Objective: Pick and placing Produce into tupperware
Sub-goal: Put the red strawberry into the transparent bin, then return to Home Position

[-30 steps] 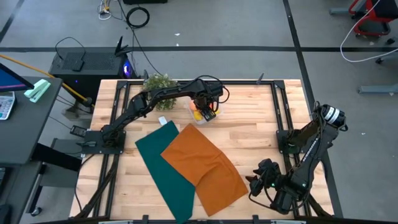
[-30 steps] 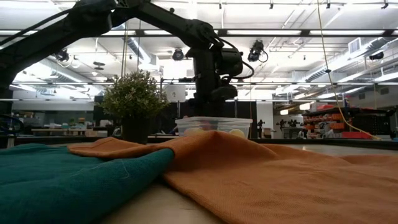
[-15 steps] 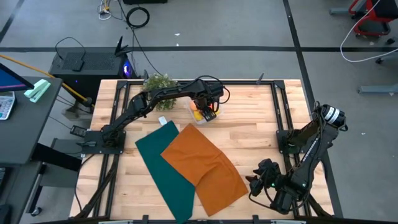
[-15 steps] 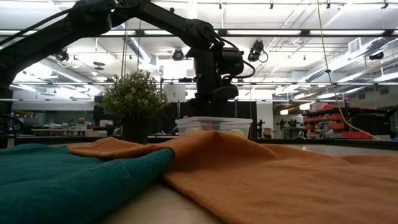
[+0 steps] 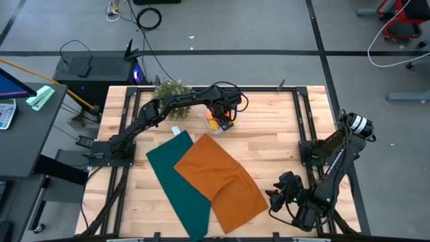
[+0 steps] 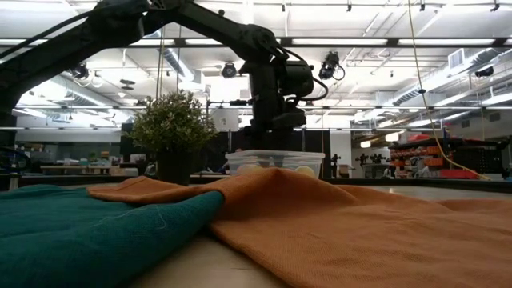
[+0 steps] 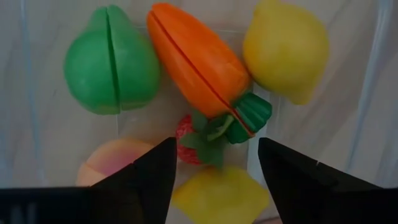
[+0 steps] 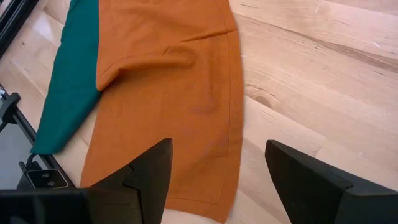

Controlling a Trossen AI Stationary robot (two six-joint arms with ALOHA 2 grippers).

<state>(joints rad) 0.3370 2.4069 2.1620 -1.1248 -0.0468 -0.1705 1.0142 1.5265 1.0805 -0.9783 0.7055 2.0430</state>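
Observation:
The clear tupperware (image 5: 209, 115) stands at the table's far middle, its wall also visible in the low view (image 6: 276, 162). Inside lie a green pear (image 7: 112, 62), an orange carrot (image 7: 199, 62), a yellow lemon (image 7: 286, 50), a red strawberry (image 7: 194, 138), a peach (image 7: 109, 167) and a second lemon (image 7: 217, 194). My left gripper (image 7: 217, 146) hangs just above the box, pointing down, open, with its fingers over the strawberry and the second lemon and nothing between them. My right gripper (image 8: 217, 149) waits open near the table's near right corner (image 5: 277, 191).
A potted plant (image 5: 172, 89) stands just left of the box. An orange cloth (image 5: 222, 175) lies over a green cloth (image 5: 171, 175) in the table's middle and near part. Bare wood shows at the right of the box and of the cloths.

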